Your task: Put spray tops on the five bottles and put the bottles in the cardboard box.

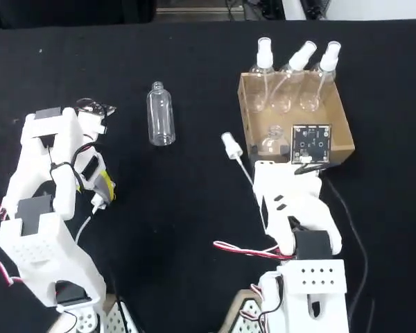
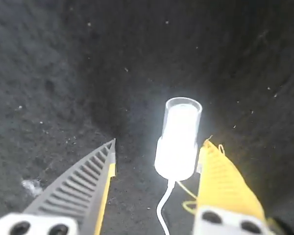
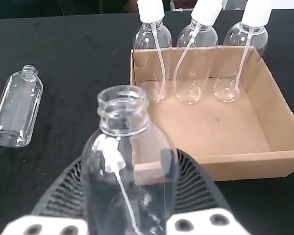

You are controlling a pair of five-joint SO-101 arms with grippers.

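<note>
— The left gripper is spread wide. The top lies between its fingers, right up against the yellow finger, with a gap to the grey finger.

— So nothing is gripped there yet. If they close from here, I'd worry the grey finger shoves the top sideways. It's round, so it could roll or squirt out past the tips.

— And the thin tube trails back between the fingers. Pinch the tube and not the cap, and it would hang crooked.

— Over at the right gripper, the fingers are clenched on the bottle. It's upright, with its open neck standing above the fingertips.

— Smooth, clear plastic. A push from above while capping could slide it down through the fingers or tip it, I reckon.

— The box sits just beyond those fingers, with three capped bottles along its far wall. Come in low and the bottle could clip the near wall.

— There's a spare top on the table just beside the right fingers, its tube reaching in towards them. A careless drop could pin it.

— And the loose bottle lies on its side, well apart from them. It's free to roll if nudged.
</note>
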